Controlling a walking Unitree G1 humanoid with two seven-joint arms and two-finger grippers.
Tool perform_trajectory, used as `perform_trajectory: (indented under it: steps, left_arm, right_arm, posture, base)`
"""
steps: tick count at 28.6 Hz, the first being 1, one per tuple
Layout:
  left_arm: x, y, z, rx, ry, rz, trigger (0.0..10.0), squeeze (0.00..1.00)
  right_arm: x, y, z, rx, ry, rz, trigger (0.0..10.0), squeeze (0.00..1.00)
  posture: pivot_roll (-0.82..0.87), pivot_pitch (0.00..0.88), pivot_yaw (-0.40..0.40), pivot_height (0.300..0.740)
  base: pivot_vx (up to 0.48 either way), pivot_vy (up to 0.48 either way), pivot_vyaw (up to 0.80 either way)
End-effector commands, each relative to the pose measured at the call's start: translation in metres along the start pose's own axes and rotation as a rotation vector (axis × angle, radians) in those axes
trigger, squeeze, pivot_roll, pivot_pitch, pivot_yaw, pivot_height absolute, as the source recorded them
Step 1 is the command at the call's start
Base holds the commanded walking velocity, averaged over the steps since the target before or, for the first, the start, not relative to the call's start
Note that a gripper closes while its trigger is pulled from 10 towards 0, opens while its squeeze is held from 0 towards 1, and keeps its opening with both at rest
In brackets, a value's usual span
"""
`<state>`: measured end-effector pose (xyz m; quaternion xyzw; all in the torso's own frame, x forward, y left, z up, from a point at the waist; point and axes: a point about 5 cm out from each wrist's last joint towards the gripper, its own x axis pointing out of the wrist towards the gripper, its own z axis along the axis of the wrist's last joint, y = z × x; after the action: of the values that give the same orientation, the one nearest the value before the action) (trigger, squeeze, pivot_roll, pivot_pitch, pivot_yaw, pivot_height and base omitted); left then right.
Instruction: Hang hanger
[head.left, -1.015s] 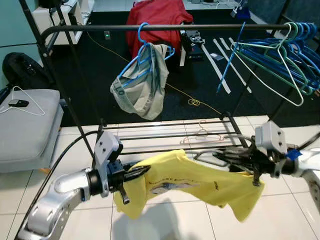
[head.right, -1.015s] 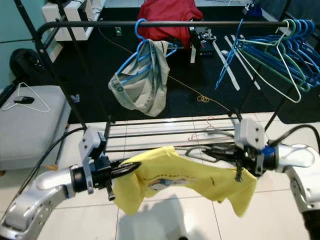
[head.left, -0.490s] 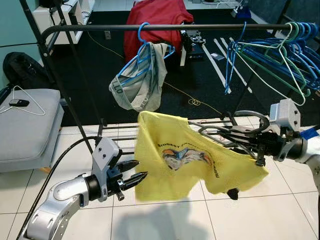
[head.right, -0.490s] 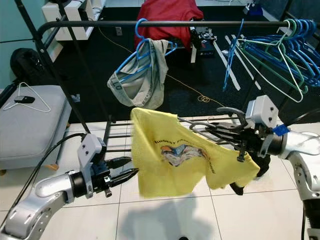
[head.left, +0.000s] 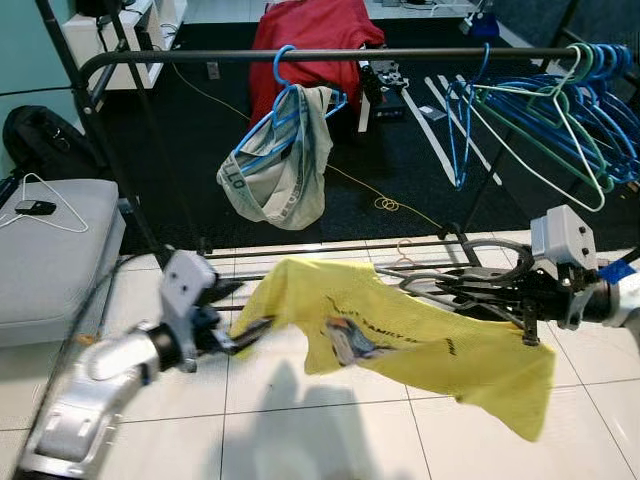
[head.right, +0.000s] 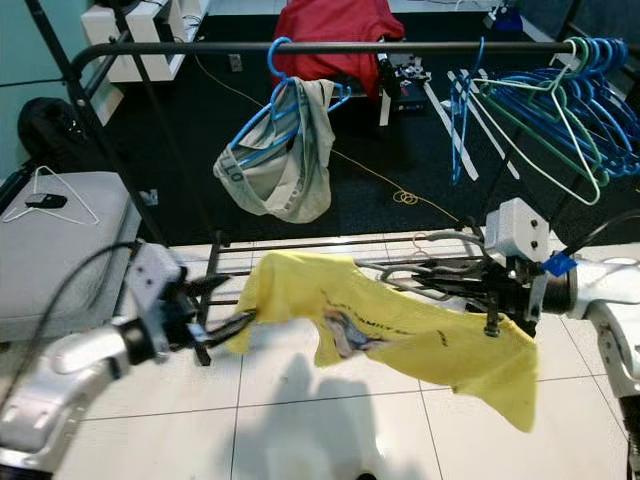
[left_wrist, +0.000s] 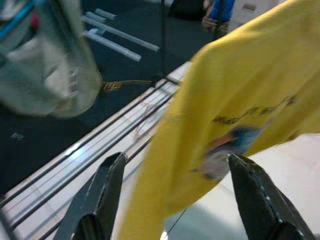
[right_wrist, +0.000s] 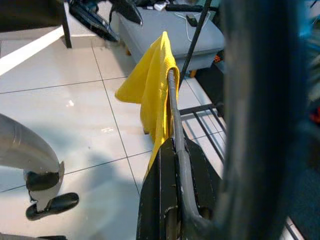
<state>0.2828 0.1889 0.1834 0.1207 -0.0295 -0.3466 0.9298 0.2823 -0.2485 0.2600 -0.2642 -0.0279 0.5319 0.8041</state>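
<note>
A yellow T-shirt (head.left: 400, 335) hangs over a grey hanger (head.left: 497, 246). My right gripper (head.left: 455, 291) is shut on that hanger below the black clothes rail (head.left: 350, 53). In the right wrist view the black fingers (right_wrist: 160, 195) clamp the grey hanger bar (right_wrist: 173, 110), and the shirt (right_wrist: 150, 90) drapes off its far end. My left gripper (head.left: 238, 310) is open at the shirt's left edge. The left wrist view shows the shirt fabric (left_wrist: 200, 130) hanging between the spread fingers (left_wrist: 107, 185).
A blue hanger with a grey-green garment (head.left: 280, 165) hangs on the rail's left part. Several blue and green hangers (head.left: 545, 110) hang at its right end. The rack's low bars (head.left: 330, 262) lie behind the shirt. A grey cushion (head.left: 50, 250) stands at the left and a red cloth (head.left: 315, 30) lies behind.
One second ago my left gripper held the shirt, then it let go and opened. Now it has moved sideways to the shirt's left edge, and the shirt is spread lower and wider.
</note>
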Motion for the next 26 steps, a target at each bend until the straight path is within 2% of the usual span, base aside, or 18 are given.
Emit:
perform_trajectory:
  steps: [1, 4, 8, 10, 11, 12, 14, 16, 18, 21, 26]
  left_arm:
    - [-0.007, 0.002, -0.005, 0.01, 0.037, -0.011, 10.0, 0.0]
    - [-0.01, 0.004, -0.006, 0.01, 0.051, -0.02, 10.0, 0.0]
    - [-0.009, -0.007, -0.012, -0.017, 0.07, -0.09, 10.0, 0.0]
    - [0.005, -0.024, -0.017, -0.064, 0.049, -0.128, 10.0, 0.0]
    - [0.005, -0.024, -0.017, -0.064, 0.049, -0.128, 10.0, 0.0]
    - [0.011, -0.029, -0.02, -0.078, 0.041, -0.133, 10.0, 0.0]
    - [0.011, -0.029, -0.02, -0.078, 0.041, -0.133, 10.0, 0.0]
    - [0.022, -0.027, -0.024, -0.113, 0.013, -0.106, 10.0, 0.0]
    - [0.026, -0.022, -0.024, -0.126, -0.002, -0.095, 10.0, 0.0]
    - [0.029, -0.015, -0.019, -0.152, -0.029, -0.094, 10.0, 0.0]
    - [0.029, -0.014, -0.017, -0.147, -0.022, -0.119, 10.0, 0.0]
  right_arm:
    - [0.001, 0.002, 0.001, -0.022, 0.0, 0.025, 10.0, 0.0]
    - [0.001, 0.002, 0.001, -0.021, -0.005, 0.03, 10.0, 0.0]
    - [0.002, 0.002, 0.003, -0.017, -0.02, 0.041, 10.0, 0.0]
    - [0.006, 0.003, 0.007, -0.005, -0.05, 0.068, 10.0, 0.0]
    - [0.006, 0.003, 0.007, -0.005, -0.05, 0.068, 10.0, 0.0]
    - [0.008, 0.004, 0.01, 0.002, -0.064, 0.086, 10.0, 0.0]
    - [0.008, 0.004, 0.01, 0.002, -0.064, 0.086, 10.0, 0.0]
    - [0.012, 0.007, 0.013, 0.007, -0.073, 0.119, 10.0, 0.0]
    - [0.013, 0.008, 0.014, 0.011, -0.074, 0.133, 10.0, 0.0]
    - [0.013, 0.01, 0.013, 0.013, -0.071, 0.15, 10.0, 0.0]
    - [0.014, 0.012, 0.012, 0.017, -0.067, 0.159, 10.0, 0.0]
  posture:
    - [-0.07, 0.22, 0.009, 0.74]
    - [-0.06, 0.223, 0.005, 0.74]
    - [-0.06, 0.225, 0.004, 0.74]
    - [-0.07, 0.228, 0.003, 0.74]
    - [-0.07, 0.228, 0.003, 0.74]
    - [-0.07, 0.228, 0.001, 0.74]
    - [-0.07, 0.228, 0.001, 0.74]
    - [-0.08, 0.23, -0.001, 0.74]
    - [-0.08, 0.229, -0.002, 0.74]
    - [-0.08, 0.229, 0.002, 0.74]
    - [-0.08, 0.231, 0.001, 0.74]
  base:
    - [0.0, 0.0, 0.0]
    - [0.0, 0.0, 0.0]
    - [0.0, 0.0, 0.0]
    - [0.0, 0.0, 0.0]
    - [0.0, 0.0, 0.0]
    - [0.0, 0.0, 0.0]
    - [0.0, 0.0, 0.0]
    - [0.0, 0.0, 0.0]
    - [0.0, 0.0, 0.0]
    - [0.0, 0.0, 0.0]
    - [0.0, 0.0, 0.0]
